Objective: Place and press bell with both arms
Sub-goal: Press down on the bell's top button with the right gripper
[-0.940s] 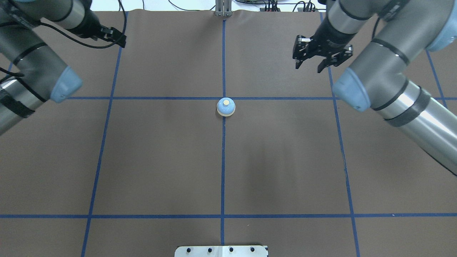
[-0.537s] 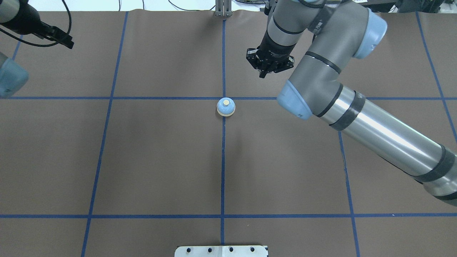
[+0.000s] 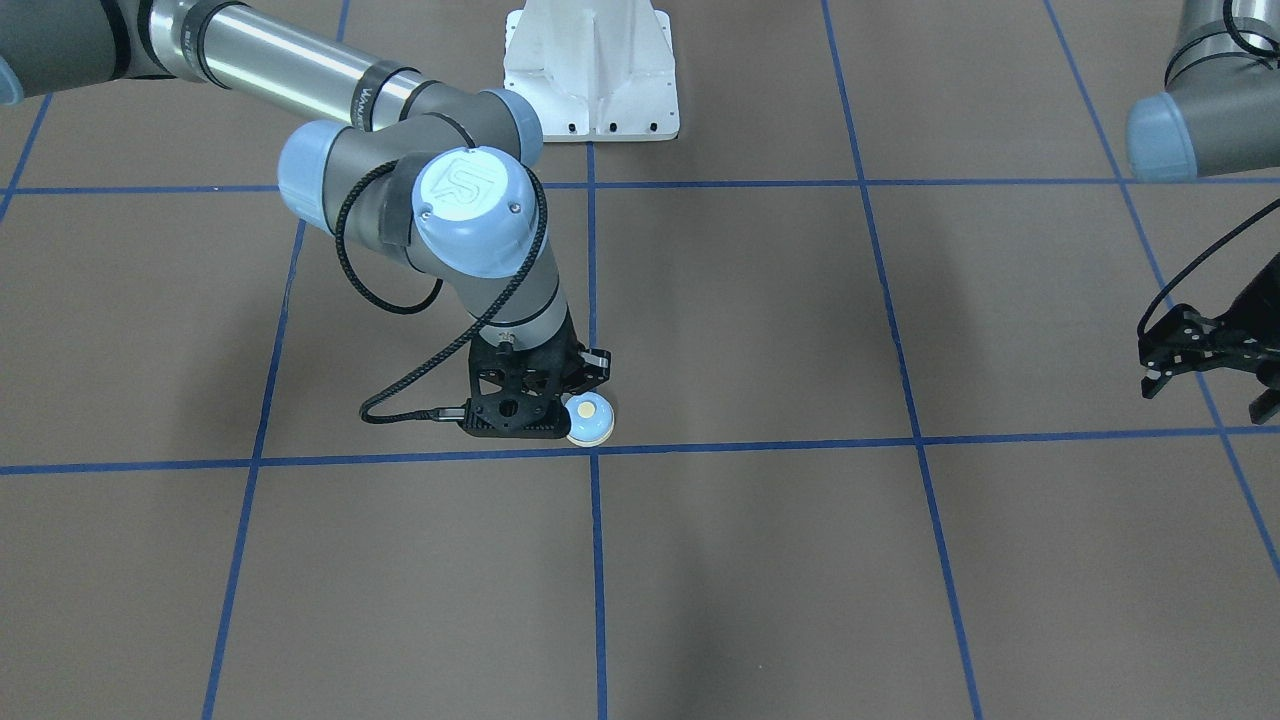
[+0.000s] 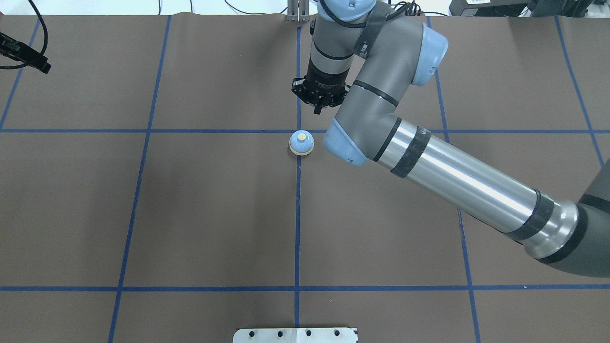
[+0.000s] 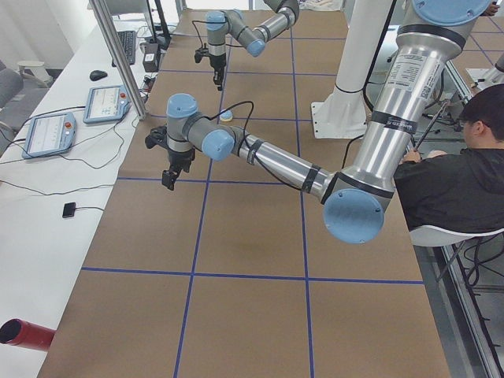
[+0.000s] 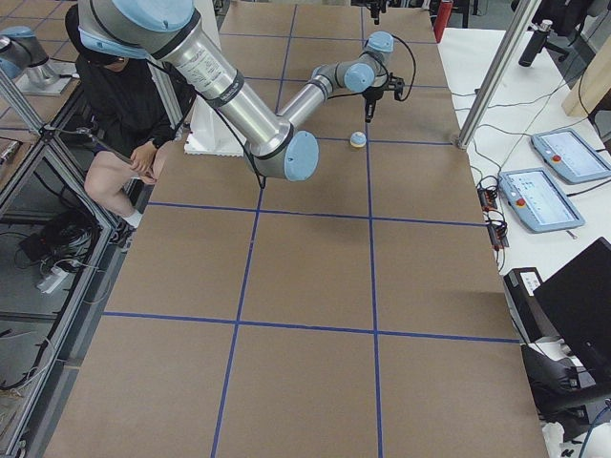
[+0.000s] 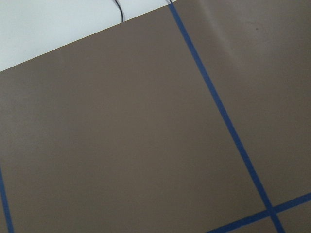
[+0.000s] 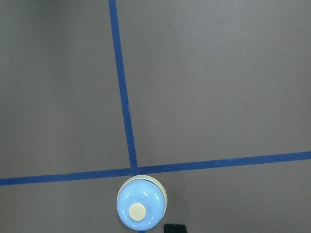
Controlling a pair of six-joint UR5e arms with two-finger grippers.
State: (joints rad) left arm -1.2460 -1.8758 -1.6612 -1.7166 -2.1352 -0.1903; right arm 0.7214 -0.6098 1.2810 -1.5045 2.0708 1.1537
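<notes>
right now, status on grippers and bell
Right gripper shut, hovering just beside bell. Left gripper open, parked far aside. Bell upright at tape crossing. Nothing blocking.

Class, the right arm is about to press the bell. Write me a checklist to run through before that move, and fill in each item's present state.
1. The bell stands upright on the table, button up: ok.
2. The left claw is clear of the bell: ok. It is open, far off to the side.
3. The right claw is shut for a press: ok, it looks shut.
4. Claw tip over the button: not ok. The right wrist view shows it beside the bell's rim.
5. Height above the button: the claw is still well above it.
</notes>
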